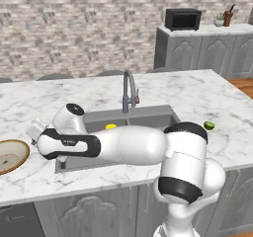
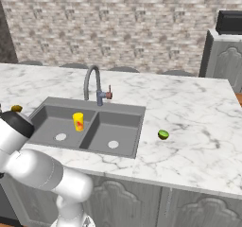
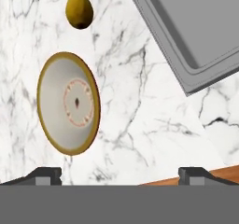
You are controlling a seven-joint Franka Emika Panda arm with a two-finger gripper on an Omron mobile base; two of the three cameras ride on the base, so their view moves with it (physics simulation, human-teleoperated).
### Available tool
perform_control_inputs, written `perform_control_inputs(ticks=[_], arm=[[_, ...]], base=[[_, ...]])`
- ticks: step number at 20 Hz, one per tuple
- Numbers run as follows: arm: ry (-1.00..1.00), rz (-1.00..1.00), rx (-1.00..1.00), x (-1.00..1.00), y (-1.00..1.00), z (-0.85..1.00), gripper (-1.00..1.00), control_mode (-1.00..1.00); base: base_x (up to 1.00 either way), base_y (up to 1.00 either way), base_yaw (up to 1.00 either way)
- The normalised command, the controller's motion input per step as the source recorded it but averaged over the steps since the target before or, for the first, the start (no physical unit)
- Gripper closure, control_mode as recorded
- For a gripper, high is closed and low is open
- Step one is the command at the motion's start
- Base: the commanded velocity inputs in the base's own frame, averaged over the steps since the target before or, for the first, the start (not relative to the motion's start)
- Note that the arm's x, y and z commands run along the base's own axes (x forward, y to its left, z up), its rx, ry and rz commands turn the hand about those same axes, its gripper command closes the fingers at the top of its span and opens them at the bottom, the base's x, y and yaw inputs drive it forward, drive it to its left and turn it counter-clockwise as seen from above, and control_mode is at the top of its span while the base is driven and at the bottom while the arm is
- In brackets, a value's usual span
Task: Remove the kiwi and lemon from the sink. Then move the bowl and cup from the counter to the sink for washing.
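Observation:
The tan bowl [image 1: 10, 154] [image 3: 67, 103] with a brown rim lies on the white marble counter [image 1: 197, 98] left of the sink [image 1: 153, 118]. My gripper [image 1: 35, 132] [image 3: 120, 176] hovers open over bare counter between bowl and sink, with nothing between its fingertips [image 3: 46, 175]. The yellow cup [image 2: 78, 121] [image 1: 111, 126] stands upright in the left basin of the sink [image 2: 118, 122]. A golden-brown round fruit, apparently the lemon [image 3: 79, 10] [image 2: 16, 108], rests on the counter beyond the bowl. A green cut fruit, apparently the kiwi [image 2: 163, 135] [image 1: 209, 125], sits on the counter right of the sink.
A curved steel faucet [image 1: 129, 90] [image 2: 94, 84] rises behind the sink. A microwave [image 1: 183, 19] and a potted plant [image 1: 228, 16] stand on the far grey cabinet. The sink's corner [image 3: 205, 31] lies close to my hand; the counter's front edge is just below it.

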Motion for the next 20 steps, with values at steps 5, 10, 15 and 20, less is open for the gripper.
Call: perform_control_inputs(ticks=[5, 10, 15, 20], arm=[[-0.01, 0.00, 0.00, 0.01, 0.01, -0.10, -1.00, -1.00], [-0.02, 0.03, 0.00, 0.06, 0.03, -0.11, -1.00, -1.00], [-0.01, 0.04, -0.01, 0.09, 0.06, -0.12, -1.00, -1.00], [-0.02, 0.01, -0.02, 0.12, 0.11, -0.11, -1.00, -1.00]], base=[[0.00, 0.00, 0.00], [0.00, 0.00, 0.00], [0.00, 0.00, 0.00], [0.00, 0.00, 0.00]])
